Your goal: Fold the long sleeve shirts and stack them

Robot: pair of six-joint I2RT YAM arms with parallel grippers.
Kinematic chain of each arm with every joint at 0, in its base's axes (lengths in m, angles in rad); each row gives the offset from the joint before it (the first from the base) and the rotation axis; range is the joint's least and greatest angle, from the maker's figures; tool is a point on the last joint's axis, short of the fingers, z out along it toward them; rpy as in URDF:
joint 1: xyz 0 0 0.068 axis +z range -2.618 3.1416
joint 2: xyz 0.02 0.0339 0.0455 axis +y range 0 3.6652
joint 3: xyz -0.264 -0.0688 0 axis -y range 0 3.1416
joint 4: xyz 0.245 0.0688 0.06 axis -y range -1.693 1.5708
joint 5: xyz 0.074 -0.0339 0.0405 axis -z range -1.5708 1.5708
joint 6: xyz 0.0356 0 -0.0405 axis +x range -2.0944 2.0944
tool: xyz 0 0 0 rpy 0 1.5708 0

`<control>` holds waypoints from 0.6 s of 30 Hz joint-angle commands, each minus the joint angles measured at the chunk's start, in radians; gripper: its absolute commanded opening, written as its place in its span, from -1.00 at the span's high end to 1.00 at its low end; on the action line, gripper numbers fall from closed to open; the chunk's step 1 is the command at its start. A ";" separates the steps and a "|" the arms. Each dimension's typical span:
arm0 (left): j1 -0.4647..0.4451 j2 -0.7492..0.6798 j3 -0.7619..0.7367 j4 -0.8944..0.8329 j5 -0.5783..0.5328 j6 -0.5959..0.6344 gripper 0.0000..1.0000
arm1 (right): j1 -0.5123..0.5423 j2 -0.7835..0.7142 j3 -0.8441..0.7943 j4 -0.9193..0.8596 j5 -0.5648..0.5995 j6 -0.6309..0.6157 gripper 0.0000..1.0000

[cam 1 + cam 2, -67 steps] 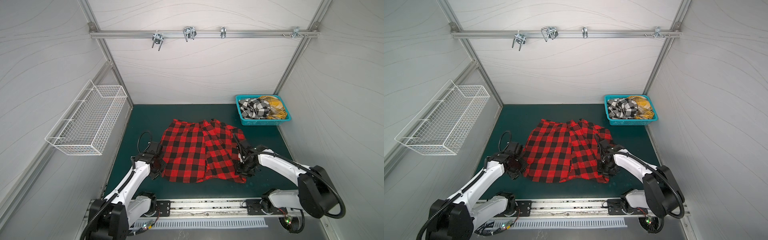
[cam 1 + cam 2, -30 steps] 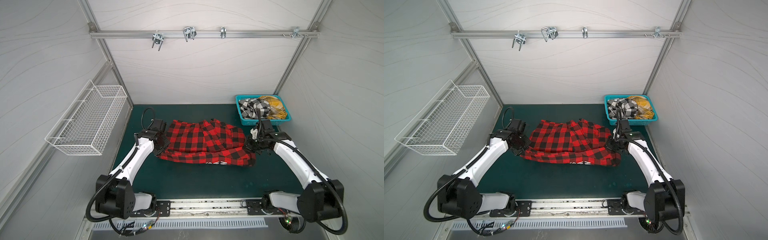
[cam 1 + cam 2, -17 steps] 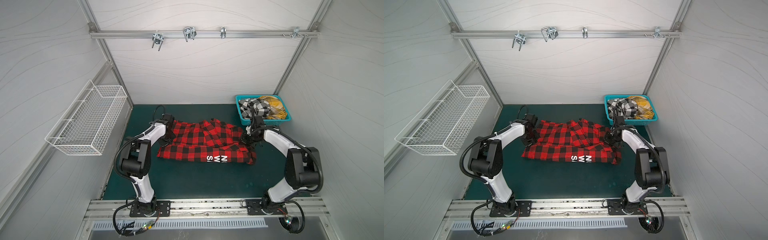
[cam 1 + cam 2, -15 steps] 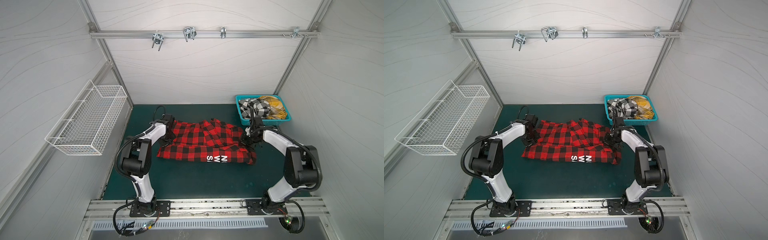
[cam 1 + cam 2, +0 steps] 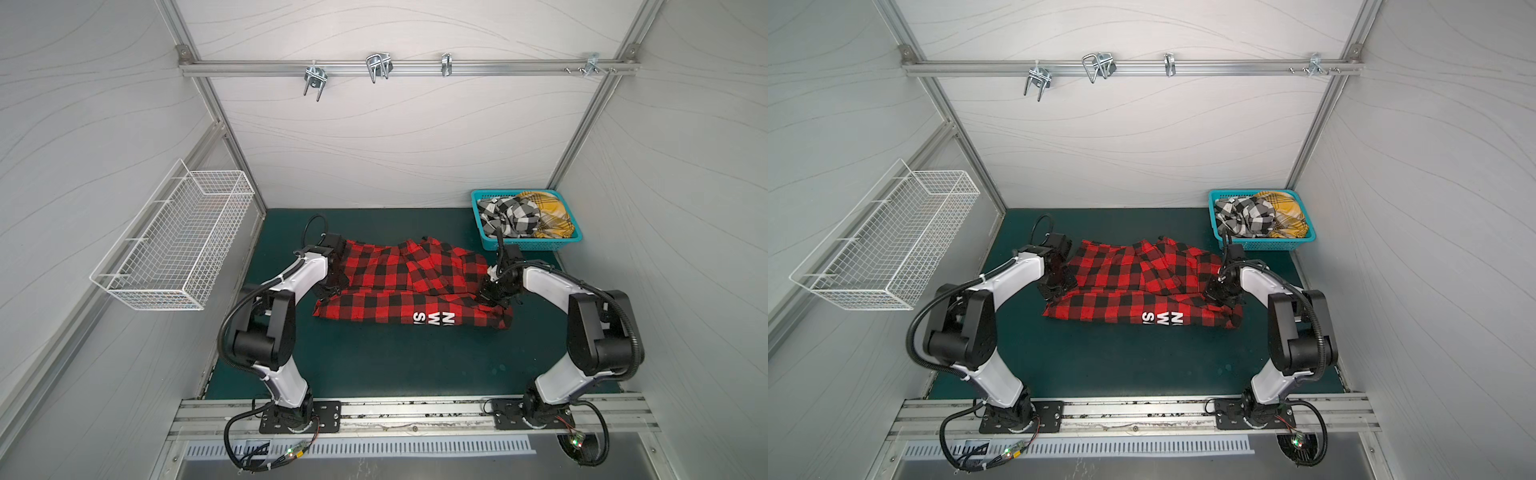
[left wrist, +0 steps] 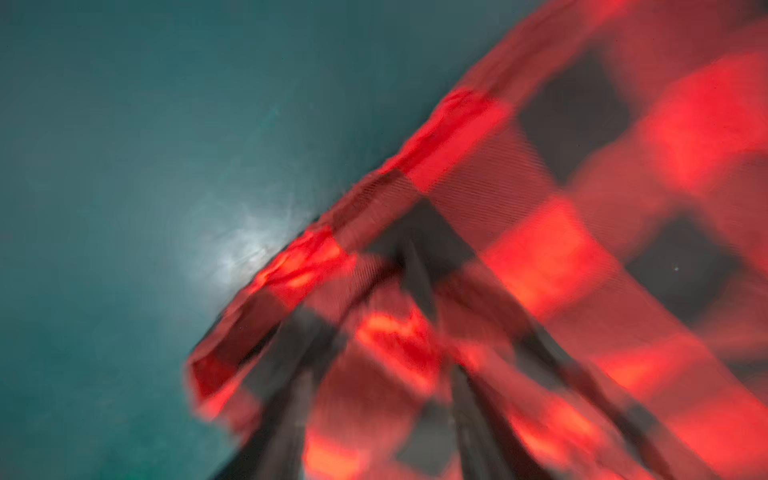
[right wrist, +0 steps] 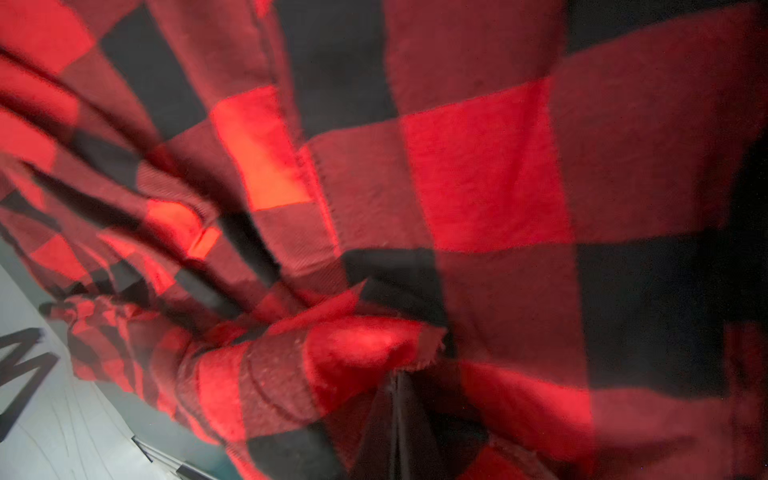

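Centrally, you see the red-and-black shirt (image 5: 399, 286) lying folded across the green mat (image 5: 395, 361), with white letters (image 5: 434, 319) on its near flap. Your right gripper (image 5: 489, 293) is closed, pinching cloth at the shirt's right edge; the right wrist view shows the fabric bunched there. Your left gripper (image 5: 330, 286) sits at the shirt's left edge, but blur in the left wrist view leaves its jaws impossible to judge. The black-and-white shirt (image 5: 509, 216) and the yellow shirt (image 5: 548, 216) lie crumpled in the turquoise basket (image 5: 528, 247) at the far right corner.

turquoise basket (image 5: 527, 247): far-right on green mat (image 5: 395, 365) | wire basket (image 5: 174, 249): left wall (image 5: 83, 124) | hooks (image 5: 377, 70): rail (image 5: 498, 66)
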 commanded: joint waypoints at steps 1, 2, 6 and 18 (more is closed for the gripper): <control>-0.036 -0.142 -0.031 -0.060 -0.023 -0.012 -0.18 | 0.053 -0.046 -0.002 -0.063 0.024 0.009 1.00; -0.037 -0.161 -0.058 -0.056 -0.002 -0.025 -0.09 | 0.064 -0.047 -0.006 -0.069 0.040 0.013 1.00; -0.049 -0.130 -0.156 0.025 0.107 -0.066 0.39 | 0.069 -0.039 -0.031 -0.072 0.056 0.026 1.00; -0.027 -0.068 -0.317 0.057 0.137 -0.057 0.95 | 0.098 -0.083 -0.168 -0.069 0.070 0.045 1.00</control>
